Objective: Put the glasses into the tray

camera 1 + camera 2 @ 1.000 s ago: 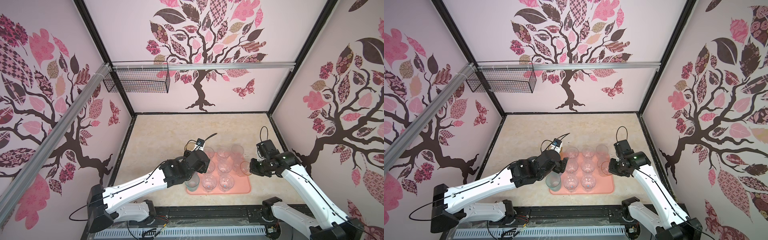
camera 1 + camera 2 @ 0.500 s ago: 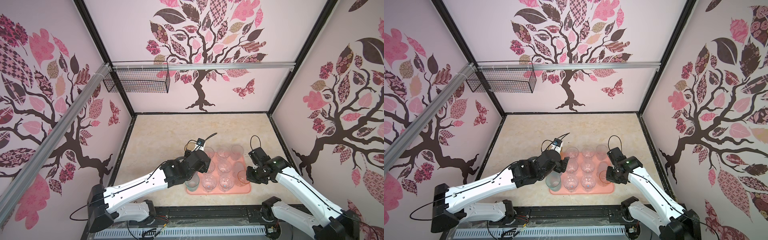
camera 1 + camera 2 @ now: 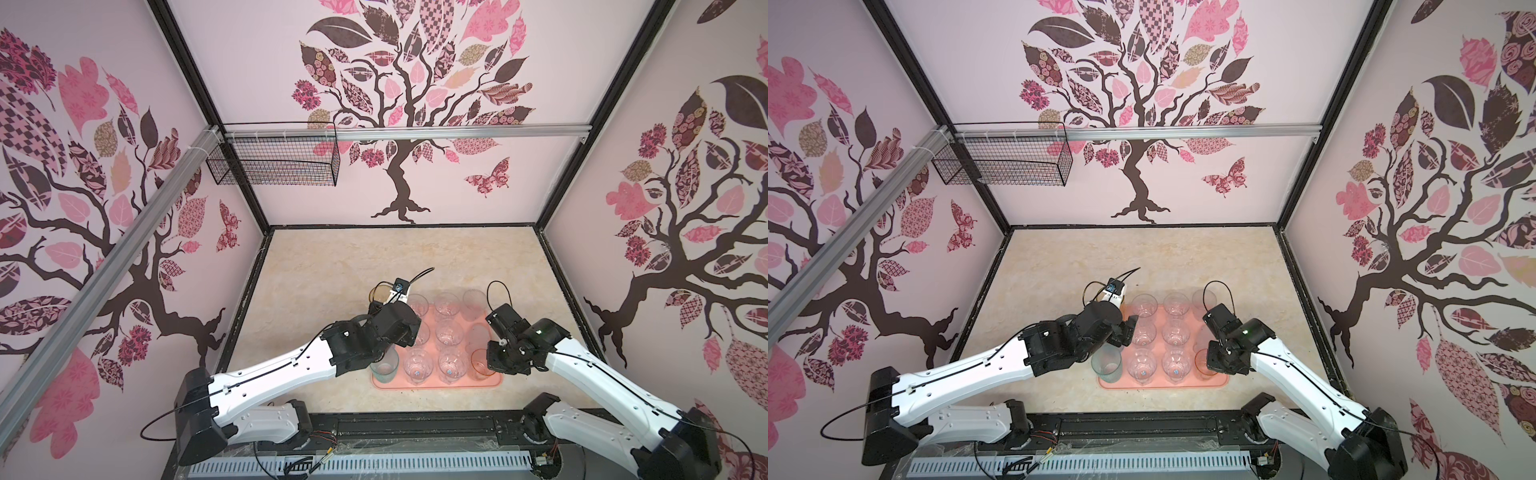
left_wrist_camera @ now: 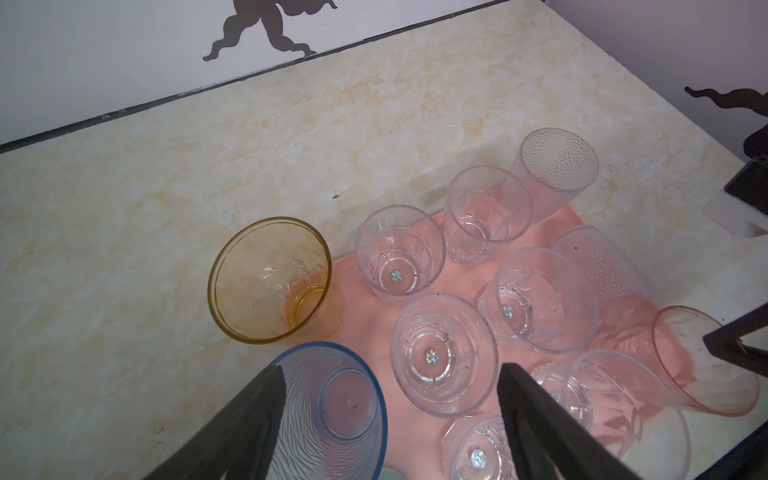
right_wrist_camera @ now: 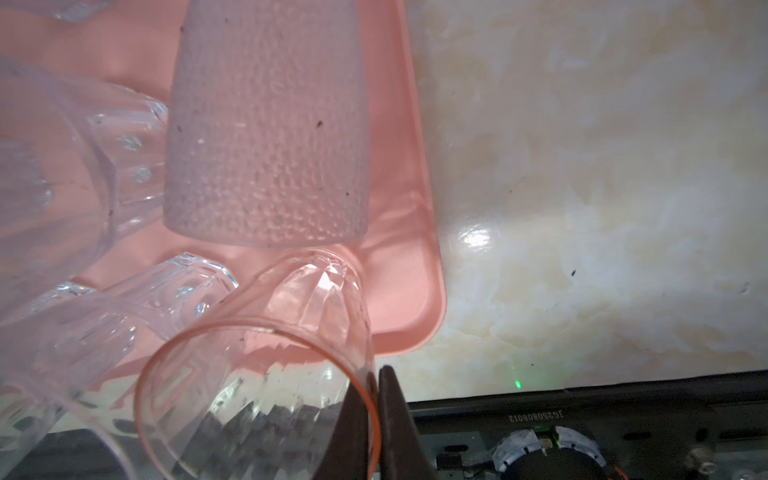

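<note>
The right gripper (image 5: 374, 399) is pinched nearly closed on the rim of the pinkish-orange glass (image 5: 257, 395), one dark finger inside the wall and the other outside it. That glass hangs mouth up with its long axis close to vertical, its faceted base over the near right corner of the tray (image 5: 415, 249), just beside a tall frosted tumbler (image 5: 266, 124); whether the base rests on the tray floor I cannot tell. The left gripper (image 4: 390, 370) stands spread wide and grips nothing: one finger crosses in front of the rim of the blue-grey glass (image 4: 332, 415), the other lies over the clear faceted glasses (image 4: 444, 357). The blue-grey glass stands upright, mouth up, at the tray's near left edge, seen in both top views (image 3: 384, 365) (image 3: 1106, 365). The amber glass (image 4: 270, 282) stands upright at the far left corner. The clear glasses stand in rows on the salmon-pink tray (image 3: 436, 384), all mouths up.
</note>
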